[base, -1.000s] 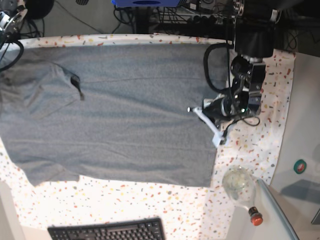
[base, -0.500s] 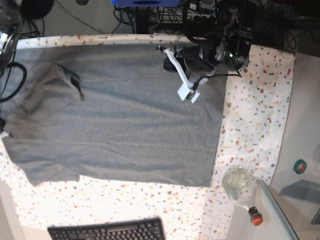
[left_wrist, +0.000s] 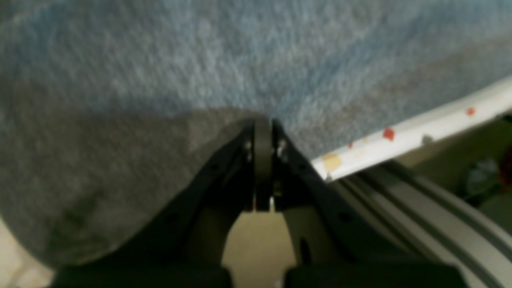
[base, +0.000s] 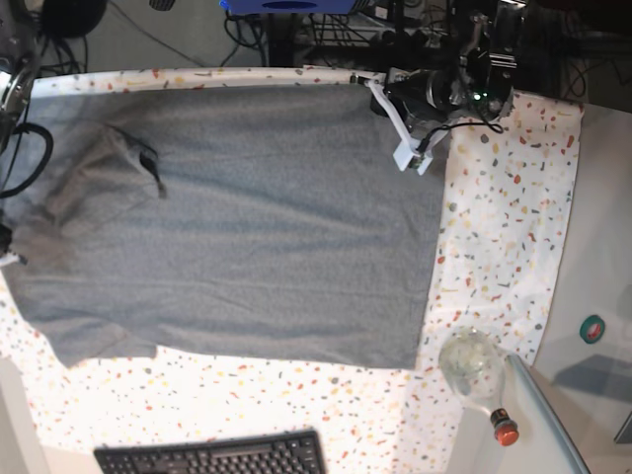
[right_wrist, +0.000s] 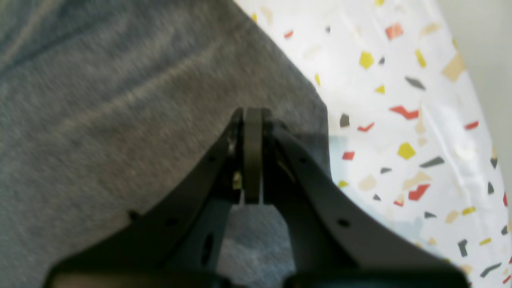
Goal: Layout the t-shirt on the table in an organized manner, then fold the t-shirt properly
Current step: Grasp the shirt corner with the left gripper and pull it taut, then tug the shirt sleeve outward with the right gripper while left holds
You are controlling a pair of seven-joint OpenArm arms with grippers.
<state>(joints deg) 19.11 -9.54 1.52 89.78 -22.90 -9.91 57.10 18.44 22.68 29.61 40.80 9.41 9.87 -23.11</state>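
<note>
The heather-grey t-shirt [base: 247, 217] lies spread flat across the speckled table [base: 513, 217]. One sleeve is folded over at the upper left. My left gripper [base: 395, 123] is at the shirt's far right corner by the table's back edge. In the left wrist view it [left_wrist: 263, 124] is shut, with grey fabric [left_wrist: 200, 60] lying below its tips next to the table rim [left_wrist: 420, 132]. My right gripper [base: 8, 252] is at the view's left edge. In the right wrist view it [right_wrist: 253, 114] is shut above the shirt near its edge [right_wrist: 100, 120], with speckled cloth [right_wrist: 400, 100] beside it.
A black keyboard [base: 212, 456] lies at the near edge. A clear bottle with a red cap [base: 474, 370] lies at the near right corner. A plain white ledge [base: 602, 247] runs along the right. Cables and equipment [base: 296, 30] sit behind the table.
My left arm has swung from the middle of the shirt's right hem up to the far right corner. The sleeve end at the left has not moved.
</note>
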